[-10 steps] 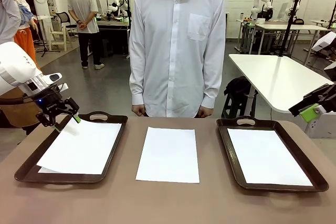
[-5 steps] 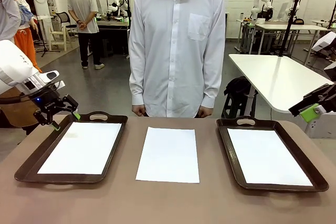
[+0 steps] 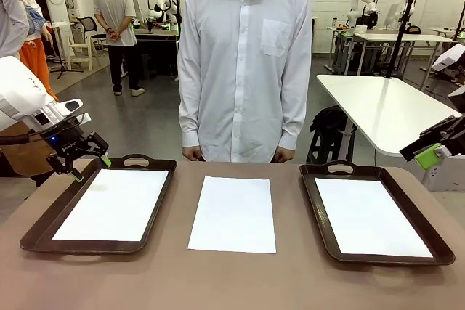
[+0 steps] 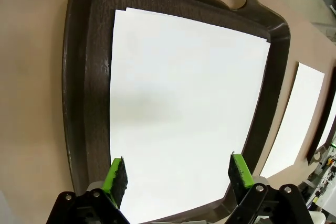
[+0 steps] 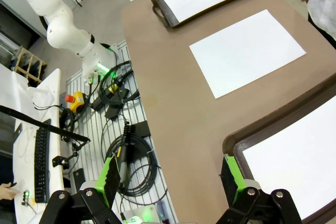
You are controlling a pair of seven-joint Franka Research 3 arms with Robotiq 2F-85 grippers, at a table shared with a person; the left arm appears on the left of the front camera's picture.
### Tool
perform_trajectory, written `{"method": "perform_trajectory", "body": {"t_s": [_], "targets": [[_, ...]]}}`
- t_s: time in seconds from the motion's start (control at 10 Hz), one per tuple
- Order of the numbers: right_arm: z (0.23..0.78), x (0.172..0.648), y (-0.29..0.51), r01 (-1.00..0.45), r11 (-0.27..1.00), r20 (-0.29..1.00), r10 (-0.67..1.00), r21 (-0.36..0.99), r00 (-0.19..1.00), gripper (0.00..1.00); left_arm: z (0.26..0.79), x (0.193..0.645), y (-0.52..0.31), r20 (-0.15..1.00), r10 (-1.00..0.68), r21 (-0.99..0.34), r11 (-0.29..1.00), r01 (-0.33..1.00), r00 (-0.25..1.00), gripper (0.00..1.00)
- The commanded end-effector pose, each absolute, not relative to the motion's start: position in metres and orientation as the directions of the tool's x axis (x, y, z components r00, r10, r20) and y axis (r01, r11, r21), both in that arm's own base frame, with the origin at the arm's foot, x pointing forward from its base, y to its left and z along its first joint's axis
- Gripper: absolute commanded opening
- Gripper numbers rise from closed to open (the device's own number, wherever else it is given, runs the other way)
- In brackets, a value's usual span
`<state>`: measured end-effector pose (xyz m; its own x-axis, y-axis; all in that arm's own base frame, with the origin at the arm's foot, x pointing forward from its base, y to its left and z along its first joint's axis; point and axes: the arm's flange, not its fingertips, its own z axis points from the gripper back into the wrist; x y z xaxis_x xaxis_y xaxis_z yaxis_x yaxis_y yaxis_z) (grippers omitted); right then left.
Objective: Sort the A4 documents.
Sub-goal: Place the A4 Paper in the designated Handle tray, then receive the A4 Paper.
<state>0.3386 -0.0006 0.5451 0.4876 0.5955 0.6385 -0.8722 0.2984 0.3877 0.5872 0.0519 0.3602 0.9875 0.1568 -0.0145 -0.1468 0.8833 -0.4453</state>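
Note:
Three white A4 documents show in the front view. One lies flat in the left dark brown tray, one lies bare on the table's middle, and one lies in the right tray. My left gripper hangs open just above the left tray's far left corner, holding nothing. In the left wrist view its open gripper looks down on the tray's sheet, with a second sheet's edge peeking out beneath. My right gripper stays open off the table's right edge, its own view showing the open gripper beside the right tray.
A person in a white shirt stands at the far edge behind the middle sheet, hands down. Brown table lies bare in front of the trays. Cables and a keyboard sit on the floor side, off the table's near edge.
The sheet that my left gripper held tilted over the left tray has dropped and now lies flat. The left gripper let go and barely moved. The right arm is still.

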Motion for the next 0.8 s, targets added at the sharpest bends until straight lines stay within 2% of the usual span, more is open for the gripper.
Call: {"method": "perform_trajectory", "body": {"t_s": [0.0, 0.7], "targets": [[0.545, 0.3386, -0.0003, -0.874, 0.291, 0.644, 0.593, 0.388, 0.483, 1.0, 0.3613, 0.589, 0.0523, -0.016, 0.145, -0.435, 0.89, -0.137, 0.989, 1.0], [0.545, 0.3386, -0.0003, -0.874, 0.291, 0.644, 0.593, 0.388, 0.483, 1.0, 0.3605, 0.5874, 0.0518, -0.014, 0.157, -0.445, 0.883, -0.146, 0.988, 1.0]]}}
